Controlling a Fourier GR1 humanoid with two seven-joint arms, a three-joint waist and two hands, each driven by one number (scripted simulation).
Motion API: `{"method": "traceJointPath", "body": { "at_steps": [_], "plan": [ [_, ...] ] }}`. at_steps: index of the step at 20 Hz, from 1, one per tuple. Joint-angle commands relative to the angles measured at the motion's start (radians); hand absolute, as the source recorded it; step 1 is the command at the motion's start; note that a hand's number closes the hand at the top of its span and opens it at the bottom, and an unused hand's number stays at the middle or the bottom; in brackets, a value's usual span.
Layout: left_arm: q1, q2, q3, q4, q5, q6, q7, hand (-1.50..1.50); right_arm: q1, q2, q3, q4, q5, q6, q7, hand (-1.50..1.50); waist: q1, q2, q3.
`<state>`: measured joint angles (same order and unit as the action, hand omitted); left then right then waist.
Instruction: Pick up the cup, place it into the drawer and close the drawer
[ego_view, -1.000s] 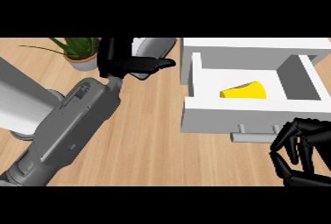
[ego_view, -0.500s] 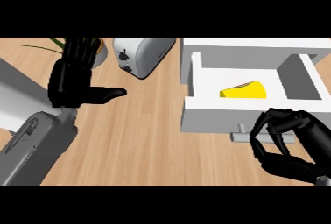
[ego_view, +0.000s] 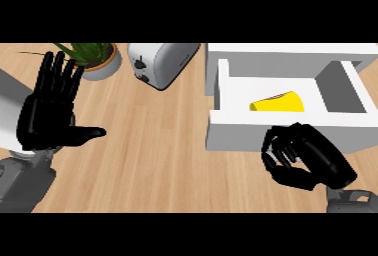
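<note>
Left hand (ego_view: 52, 117) rests open, fingers up, at the bench's (ego_view: 170, 150) left. Yellow cup (ego_view: 279, 102) lies on its side inside the open drawer (ego_view: 244, 132), at 11 o'clock from the right hand (ego_view: 310, 160), whose fingers curl over the drawer's handle.

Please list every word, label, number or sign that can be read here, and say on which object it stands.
None can be read.
The toaster shows only small dark controls on its side, no letters.
The yellow cup, the white drawer and the plant pot are plain.
</note>
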<state>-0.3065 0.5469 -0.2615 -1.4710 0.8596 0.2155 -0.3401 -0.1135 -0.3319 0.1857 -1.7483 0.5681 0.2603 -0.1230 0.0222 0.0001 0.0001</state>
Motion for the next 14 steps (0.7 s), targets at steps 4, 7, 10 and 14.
{"method": "traceJointPath", "body": {
  "at_steps": [4,7,10,14],
  "plan": [
    [0.134,0.049,0.073,-0.11,-0.003,-0.072,0.032,-1.5,-0.128,0.079,0.048,0.334,0.176,-0.123,-0.063,-1.5,-0.001,0.0,0.001],
    [0.162,0.014,0.097,-0.098,-0.026,-0.081,0.001,-1.5,-0.179,0.089,0.045,0.479,0.225,-0.172,-0.123,-1.5,-0.006,0.001,0.0],
    [0.166,0.036,0.161,-0.033,-0.011,-0.179,0.006,-1.5,-0.248,0.098,0.041,0.583,0.265,-0.18,-0.135,-1.5,-0.01,0.002,0.0],
    [0.223,-0.013,0.177,-0.069,-0.049,-0.21,0.003,-1.5,-0.318,0.107,-0.026,0.749,0.249,-0.193,-0.218,-1.5,-0.012,0.001,0.0]
  ]
}}
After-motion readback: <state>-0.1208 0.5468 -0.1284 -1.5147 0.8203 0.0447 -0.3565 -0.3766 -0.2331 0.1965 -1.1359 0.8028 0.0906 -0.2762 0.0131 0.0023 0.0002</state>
